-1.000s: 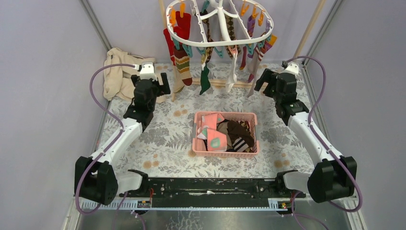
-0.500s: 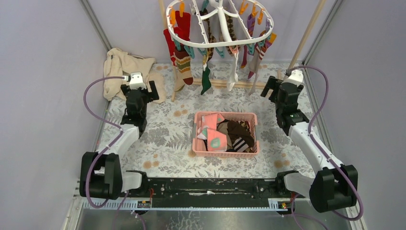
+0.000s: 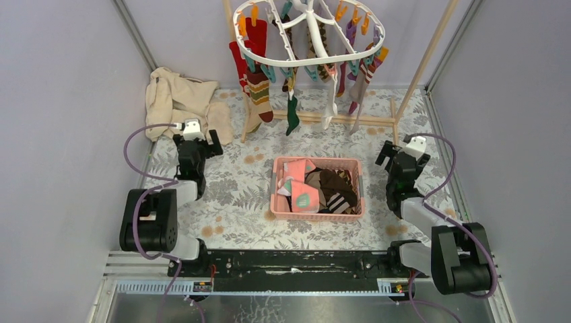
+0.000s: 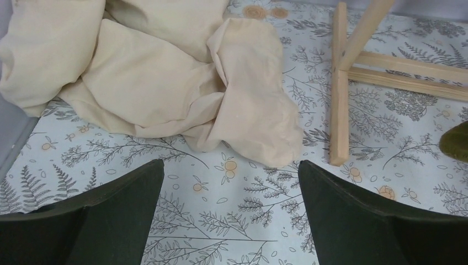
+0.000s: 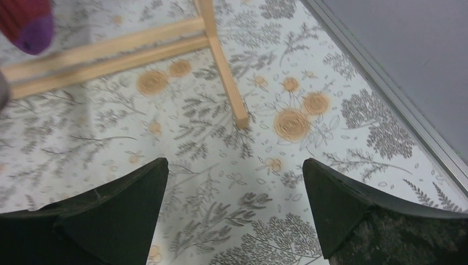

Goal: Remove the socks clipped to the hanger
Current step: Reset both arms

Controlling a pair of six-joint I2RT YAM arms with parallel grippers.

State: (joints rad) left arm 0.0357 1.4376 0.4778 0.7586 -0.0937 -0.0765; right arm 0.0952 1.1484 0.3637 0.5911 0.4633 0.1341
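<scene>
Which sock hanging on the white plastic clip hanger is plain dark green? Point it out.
The small dark green sock at the front middle of the hanger, between a striped sock and a white sock.

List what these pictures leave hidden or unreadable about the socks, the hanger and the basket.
- Top view: the hanger is cut off at its top by the upper edge.
- Top view: socks in the pink basket bury those beneath; uncountable.
- Left wrist view: a dark green tip, cropped by the right edge, unidentifiable.
- Right wrist view: a red and purple sock toe, blurred, cropped at the top-left corner.
</scene>
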